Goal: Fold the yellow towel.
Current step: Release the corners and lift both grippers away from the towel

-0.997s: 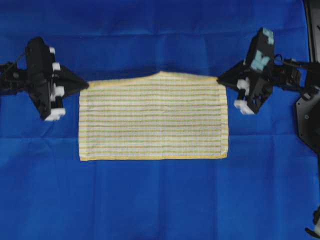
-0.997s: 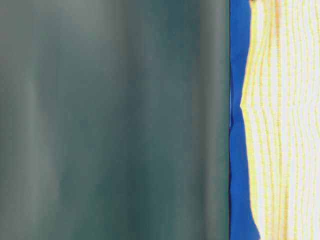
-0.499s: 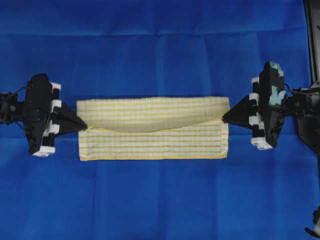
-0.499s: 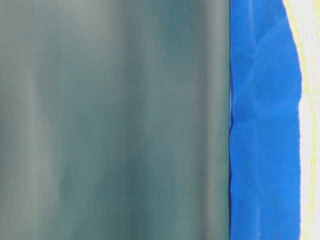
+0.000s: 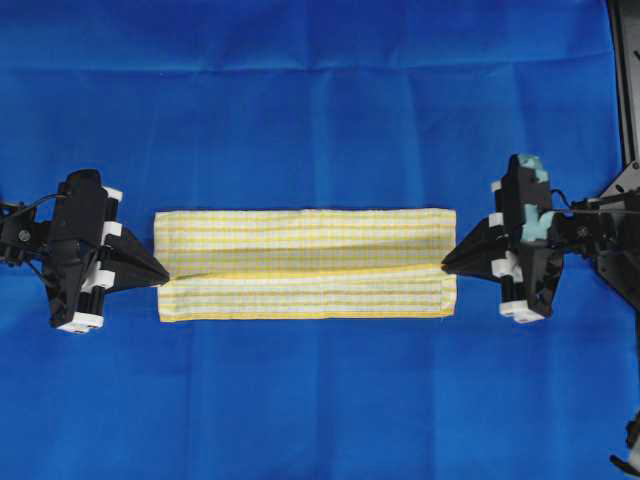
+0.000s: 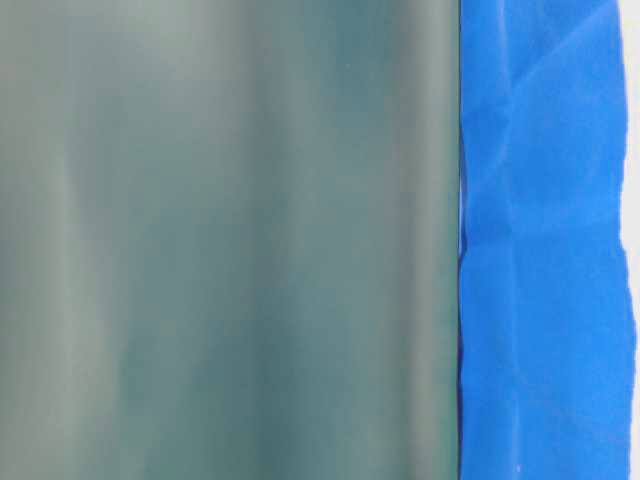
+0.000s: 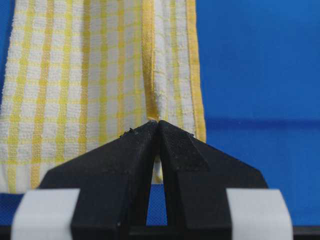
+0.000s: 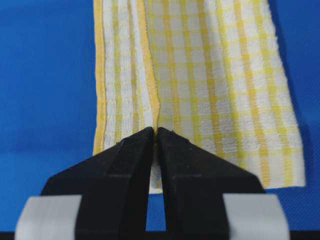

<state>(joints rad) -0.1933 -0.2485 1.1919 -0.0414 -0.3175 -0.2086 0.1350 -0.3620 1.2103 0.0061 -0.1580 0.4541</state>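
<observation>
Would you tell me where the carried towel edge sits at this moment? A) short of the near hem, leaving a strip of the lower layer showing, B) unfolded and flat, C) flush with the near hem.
A: the yellow towel shows an uncovered lower strip below the edge pinched by the left gripper and right gripper.

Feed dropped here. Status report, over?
Left gripper, right gripper shut on yellow towel corners. Top flap short of the near hem. Nothing in the way.
</observation>
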